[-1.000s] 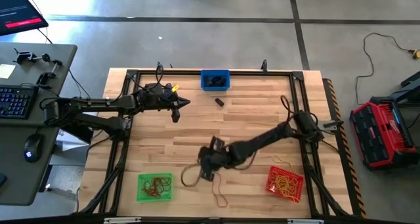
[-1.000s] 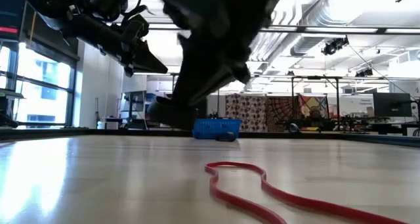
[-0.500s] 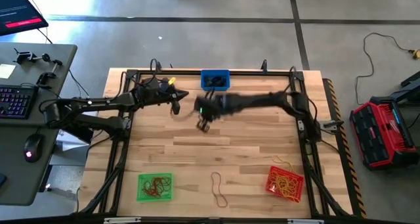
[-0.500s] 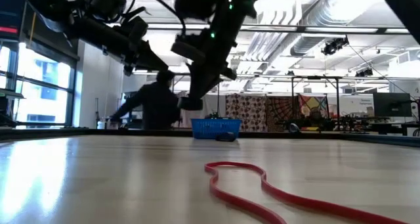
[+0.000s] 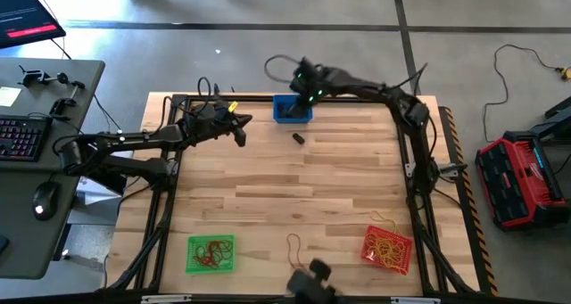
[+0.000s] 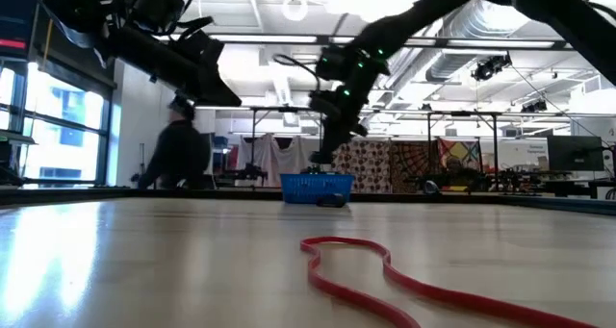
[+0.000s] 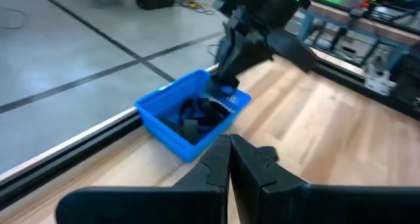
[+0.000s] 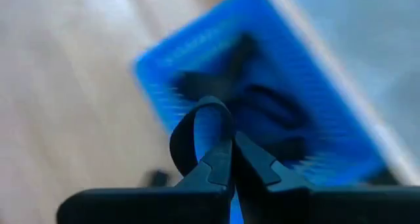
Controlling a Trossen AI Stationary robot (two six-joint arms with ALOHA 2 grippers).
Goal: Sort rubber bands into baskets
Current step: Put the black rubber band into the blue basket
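Blue basket (image 5: 292,109) sits at the far edge of the worktop (image 5: 339,179), about midway along it, with black bands (image 7: 197,112) lying inside. The right gripper (image 5: 303,94) hangs directly over this basket, its fingers clenched on a black band (image 8: 197,129) that loops up from the tips; in the right wrist view the loop dangles above the basket's interior, not yet inside it. In the low view the same gripper (image 6: 322,160) hovers just above the basket's rim (image 6: 318,182). A small dark object (image 5: 299,138) lies on the wood just beside the blue basket, toward the near side; what it is cannot be told. The left gripper (image 5: 239,136) waits in the air near the far left corner, to the left of the blue basket, fingers pressed together on nothing, as the left wrist view shows (image 7: 230,158). Green basket (image 5: 211,253) stands near the near edge on the left, holding reddish-brown bands (image 5: 211,250). Red basket (image 5: 387,249) stands near the near edge on the right, turned at an angle, holding yellow bands (image 5: 389,247). Between those two baskets a reddish-brown band (image 5: 294,255) lies loose on the wood, stretched into a long loop; it is well apart from both grippers. A person (image 6: 178,155) stands in the room beyond the table.
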